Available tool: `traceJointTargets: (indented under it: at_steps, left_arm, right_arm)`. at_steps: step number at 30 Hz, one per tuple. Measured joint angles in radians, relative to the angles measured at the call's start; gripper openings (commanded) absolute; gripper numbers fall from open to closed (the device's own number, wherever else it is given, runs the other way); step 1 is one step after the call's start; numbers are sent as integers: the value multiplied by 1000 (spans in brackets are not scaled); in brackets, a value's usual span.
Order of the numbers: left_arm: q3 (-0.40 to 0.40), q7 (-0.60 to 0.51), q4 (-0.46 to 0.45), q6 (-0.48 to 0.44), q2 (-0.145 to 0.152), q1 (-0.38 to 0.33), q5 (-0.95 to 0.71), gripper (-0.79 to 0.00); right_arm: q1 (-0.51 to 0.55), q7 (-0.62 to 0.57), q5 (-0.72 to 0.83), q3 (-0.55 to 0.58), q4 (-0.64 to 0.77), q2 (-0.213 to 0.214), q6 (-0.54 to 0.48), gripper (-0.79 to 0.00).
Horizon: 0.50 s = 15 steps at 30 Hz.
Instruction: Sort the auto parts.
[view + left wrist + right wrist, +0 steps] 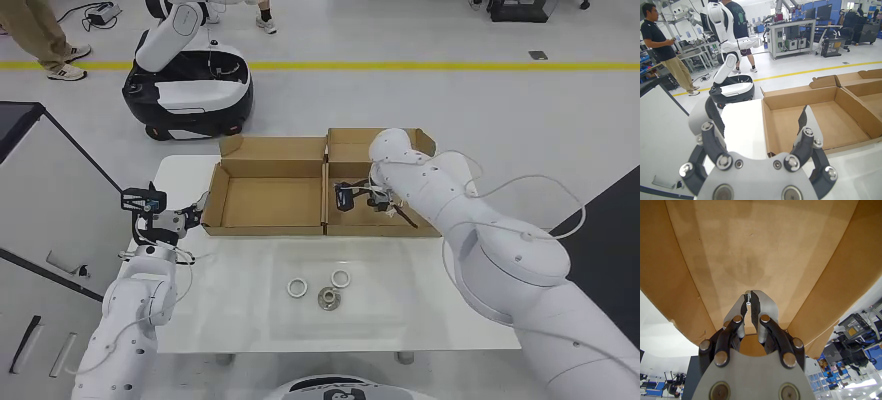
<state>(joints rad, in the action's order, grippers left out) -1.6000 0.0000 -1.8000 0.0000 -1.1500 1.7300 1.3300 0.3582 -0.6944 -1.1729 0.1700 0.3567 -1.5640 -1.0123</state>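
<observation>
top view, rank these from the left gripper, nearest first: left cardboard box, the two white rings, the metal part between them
From the left gripper:
1. left cardboard box, right beside it.
2. left white ring, leftmost of the loose parts.
3. metal part and right white ring, both farther right; too close to call between them.

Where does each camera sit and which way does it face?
Top view: above the arms, facing down; table, left box, right box, both arms.
Left wrist view: left wrist, facing across the left box; open left gripper shows.
Right wrist view: right wrist, facing the right box's floor; right gripper holding bolt.
Shared: left box, top and left wrist views.
</observation>
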Motion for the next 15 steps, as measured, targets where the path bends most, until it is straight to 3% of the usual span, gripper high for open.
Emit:
traceJointTargets:
  at_steps: [9,12,15]
  left_arm:
    - [0,0,0,0,0,0,0,0]
    - [0,0,0,0,0,0,0,0]
    - [0,0,0,0,0,0,0,0]
  right_arm:
    - [12,33,-32,0,-25,-10,0,-779]
    - [11,40,-38,0,-32,-13,0,-631]
    - [8,49,-42,0,-41,-16,0,-542]
